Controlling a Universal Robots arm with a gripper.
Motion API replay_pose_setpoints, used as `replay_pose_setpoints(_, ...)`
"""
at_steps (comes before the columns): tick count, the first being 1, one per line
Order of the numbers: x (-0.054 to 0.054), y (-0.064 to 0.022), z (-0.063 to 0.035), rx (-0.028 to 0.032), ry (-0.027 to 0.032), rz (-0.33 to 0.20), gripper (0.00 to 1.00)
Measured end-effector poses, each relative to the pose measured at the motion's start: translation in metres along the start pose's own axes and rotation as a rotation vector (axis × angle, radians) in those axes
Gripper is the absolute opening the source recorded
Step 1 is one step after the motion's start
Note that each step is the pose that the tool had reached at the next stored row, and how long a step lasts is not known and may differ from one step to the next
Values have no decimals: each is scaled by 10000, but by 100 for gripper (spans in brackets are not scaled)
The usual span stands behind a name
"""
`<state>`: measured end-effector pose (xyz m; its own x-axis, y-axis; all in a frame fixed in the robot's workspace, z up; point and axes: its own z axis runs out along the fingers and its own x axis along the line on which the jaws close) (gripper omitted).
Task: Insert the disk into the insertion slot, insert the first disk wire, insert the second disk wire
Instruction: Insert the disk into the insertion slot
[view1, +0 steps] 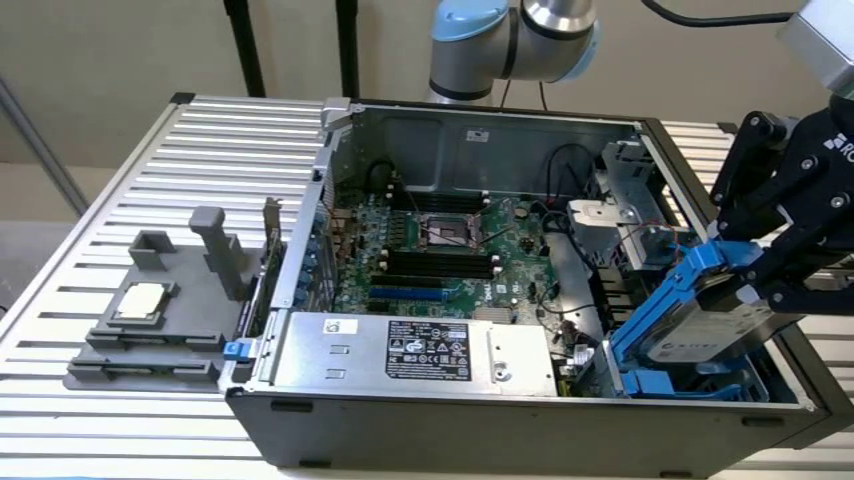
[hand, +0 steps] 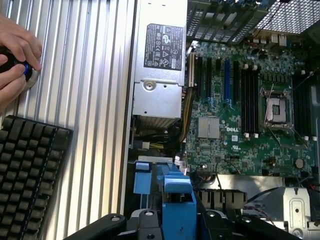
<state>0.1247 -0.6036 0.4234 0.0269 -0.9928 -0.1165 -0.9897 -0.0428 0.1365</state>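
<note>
Tabletop (view1: 94, 440), slatted, carries open case (view1: 534, 430), near wall toward exterior camera. Disk (view1: 707, 325) at case corner on exterior view's right. Long axis tilted: lower end down among blue rails of slot (view1: 667, 382), upper end raised out over case rim. Not seated flat; judged mid-insertion. Slot lies below and ahead of gripper (view1: 763, 262), along disk's axis. Gripper fingers clamped on disk's blue carrier, one each side, holding it.

Exterior high, oblique; wrist close, downward; both see motherboard (view1: 523, 252).
</note>
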Motion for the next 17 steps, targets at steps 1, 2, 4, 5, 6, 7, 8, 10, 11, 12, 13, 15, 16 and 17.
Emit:
replay_pose_setpoints(1, -1, -1, 3, 0, -9, -3, 33)
replay_pose_setpoints(2, 0, -1, 3, -1, -3, -3, 34)
replay_pose_setpoints(4, 0, -1, 4, -2, 0, -4, 40)
replay_pose_setpoints(5, 0, -1, 5, -1, -2, -5, 40)
replay_pose_setpoints(6, 0, -1, 5, -1, 0, -6, 40)
replay_pose_setpoints(7, 1, -1, 5, -1, 0, -8, 40)
replay_pose_setpoints(8, 1, -1, 5, -2, -1, -9, 40)
replay_pose_setpoints(10, 0, -1, 6, -2, 0, -10, 40)
replay_pose_setpoints(11, 1, -1, 6, -2, -1, -10, 40)
replay_pose_setpoints(12, 1, -1, 6, -2, -1, -10, 40)
replay_pose_setpoints(13, 0, -1, 6, -2, -1, -10, 40)
replay_pose_setpoints(15, 0, 0, 6, 17, -2, -13, 40)
replay_pose_setpoints(16, 0, 0, 6, 70, -3, -17, 40)
replay_pose_setpoints(17, -1, -1, 6, 165, -6, -30, 40)
